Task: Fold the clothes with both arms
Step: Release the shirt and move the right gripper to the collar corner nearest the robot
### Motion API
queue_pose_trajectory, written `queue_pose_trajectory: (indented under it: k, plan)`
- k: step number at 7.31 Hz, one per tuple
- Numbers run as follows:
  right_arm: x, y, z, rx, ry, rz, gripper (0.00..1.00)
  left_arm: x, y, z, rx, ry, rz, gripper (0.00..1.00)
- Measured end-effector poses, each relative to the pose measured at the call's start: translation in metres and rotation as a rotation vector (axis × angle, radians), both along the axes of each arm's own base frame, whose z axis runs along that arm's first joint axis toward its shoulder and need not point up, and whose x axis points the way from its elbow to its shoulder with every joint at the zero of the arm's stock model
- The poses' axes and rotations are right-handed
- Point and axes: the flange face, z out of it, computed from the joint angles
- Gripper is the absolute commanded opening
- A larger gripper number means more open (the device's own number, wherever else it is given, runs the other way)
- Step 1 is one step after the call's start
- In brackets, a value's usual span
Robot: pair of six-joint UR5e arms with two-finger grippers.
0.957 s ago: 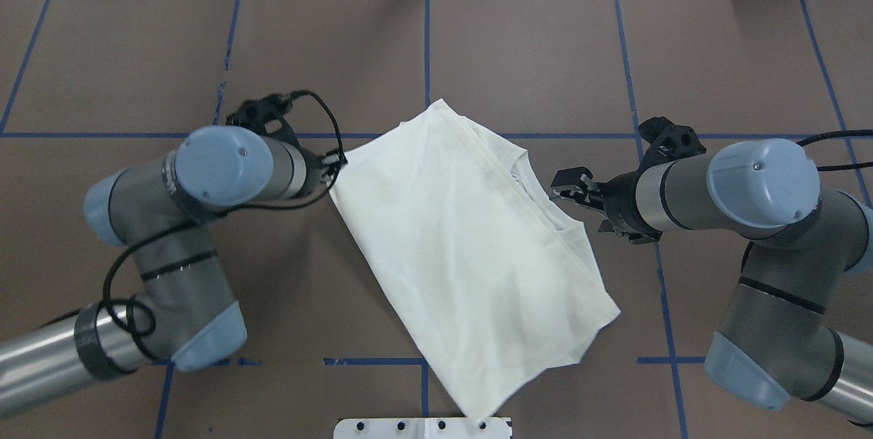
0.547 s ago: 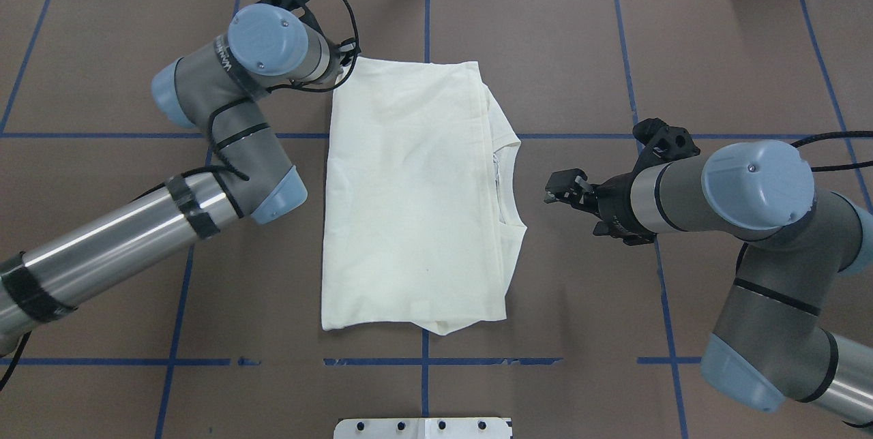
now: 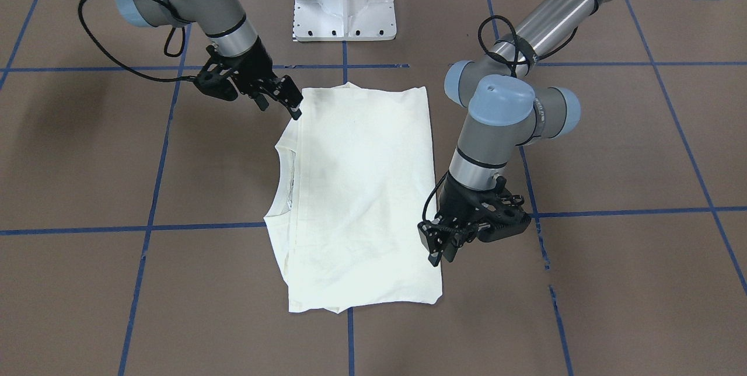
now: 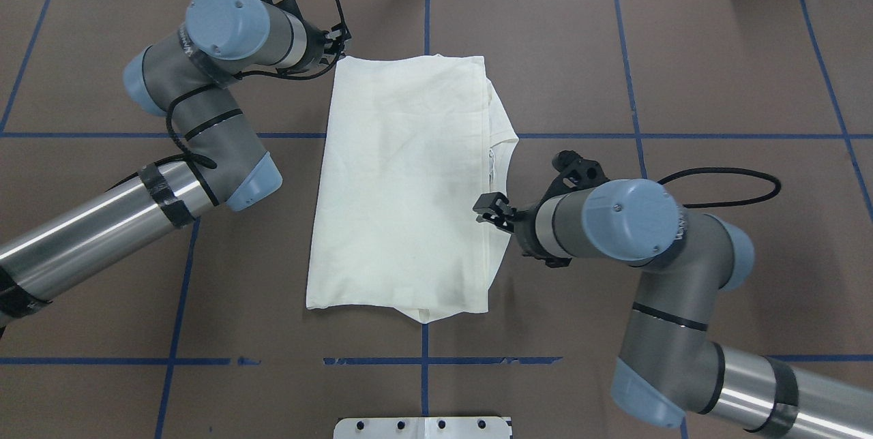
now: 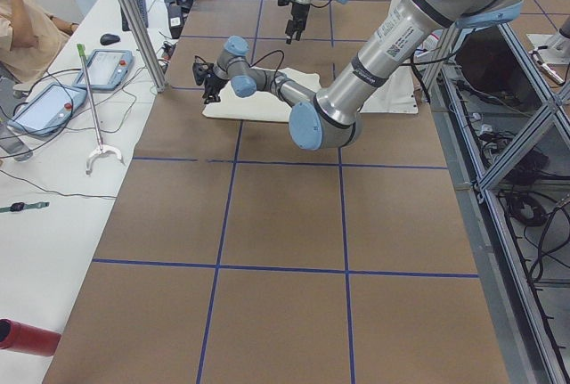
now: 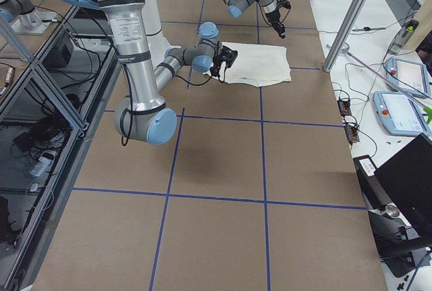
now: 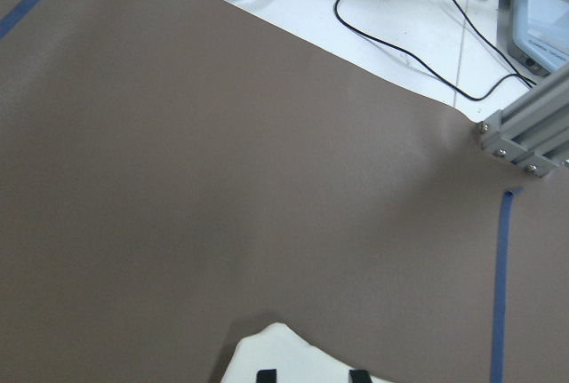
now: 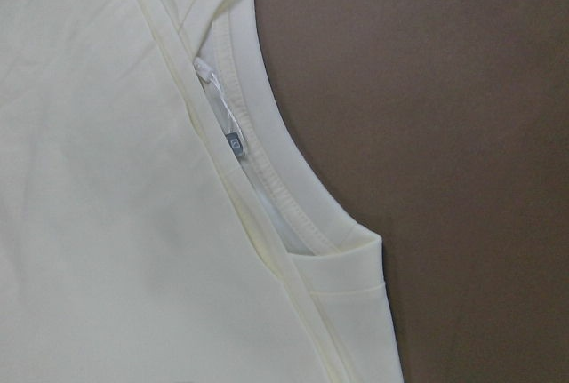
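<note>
Lying flat at mid-table (image 4: 716,50), the folded T-shirt (image 4: 402,187) runs lengthwise away from the robot. Left gripper (image 4: 335,50) sits at its far left corner, grip not discernible. Right gripper (image 4: 490,210), jaws spread and empty, hovers beside the collar (image 4: 501,153) on the opposite long edge.

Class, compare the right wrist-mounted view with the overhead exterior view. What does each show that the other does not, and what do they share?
Only the right wrist-mounted view: the small grey tag inside the neckband, and the neckband's stitching, close up.
Only the overhead exterior view: the T-shirt in its whole folded outline, the left gripper at its far left corner, the right gripper at its right edge near the neckline, the left arm and the right arm.
Both: the cream T-shirt, its neck opening and the brown table.
</note>
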Motion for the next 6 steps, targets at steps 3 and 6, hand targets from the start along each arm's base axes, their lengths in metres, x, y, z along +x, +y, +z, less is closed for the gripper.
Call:
queue_pose_trajectory:
  k: [3,6]
  plan:
    - [-0.043,0.023,-0.004,-0.048,0.006,0.022,0.99,0.0,0.019,0.005,-0.001,0.017,0.037,0.44]
    - [-0.055,0.037,-0.001,-0.058,0.016,0.002,0.92,0.008,0.027,0.01,-0.004,0.012,0.051,0.46]
